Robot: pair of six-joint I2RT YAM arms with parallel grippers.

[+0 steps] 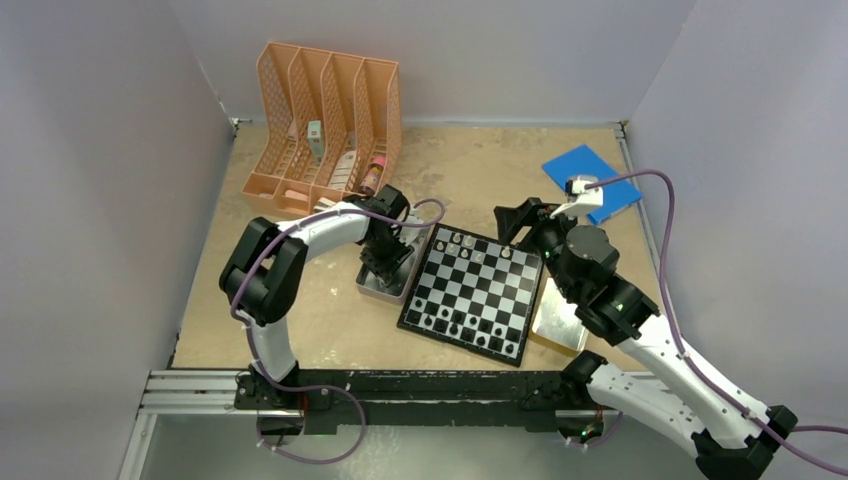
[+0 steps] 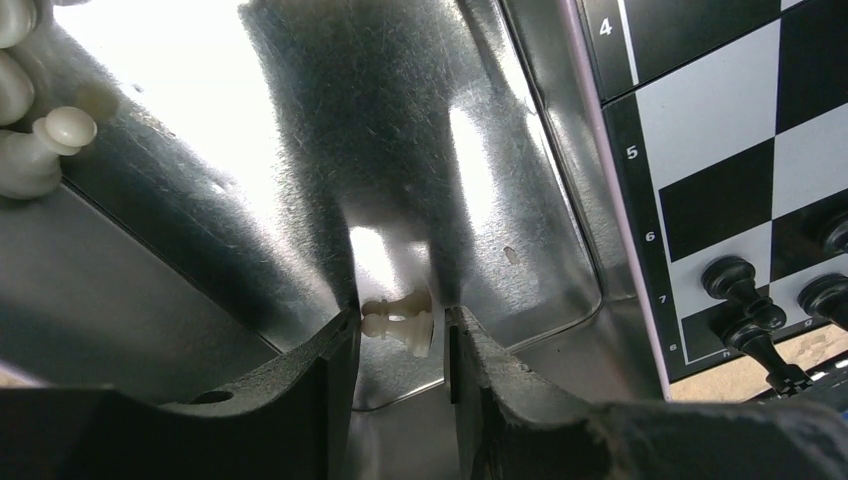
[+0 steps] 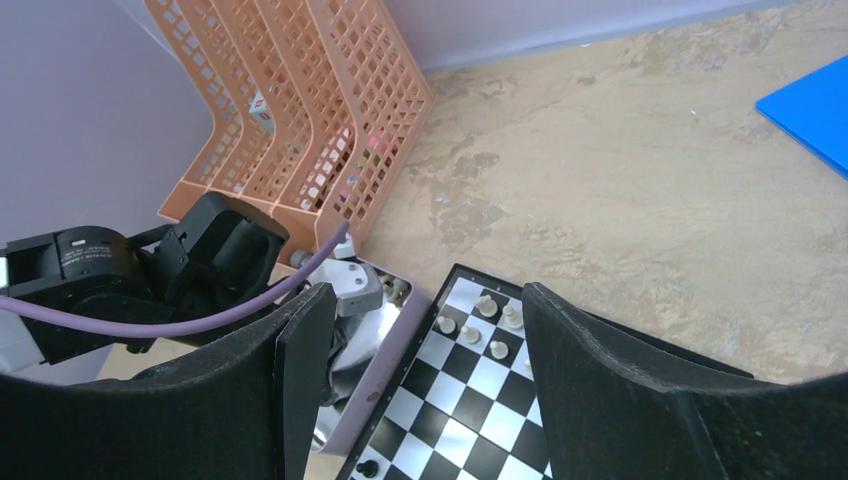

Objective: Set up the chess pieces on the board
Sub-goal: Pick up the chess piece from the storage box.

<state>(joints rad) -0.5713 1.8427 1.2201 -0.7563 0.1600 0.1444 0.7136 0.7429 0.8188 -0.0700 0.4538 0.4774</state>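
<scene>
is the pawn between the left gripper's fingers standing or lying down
Lying down: the white pawn rests sideways on the tin floor, head pointing left.

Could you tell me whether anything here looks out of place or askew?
A white pawn lies on its side in the metal tin, between the fingers of the left tool, rather than standing on the board. The board itself sits skewed to the table edge.

Mottled tan desk (image 1: 480, 170): checkered board (image 1: 473, 292) centre, metal tin (image 2: 250, 120) against its left edge, second tin (image 1: 558, 322) at its right, peach file rack (image 1: 325, 125) back left, blue sheet (image 1: 590, 178) back right
</scene>
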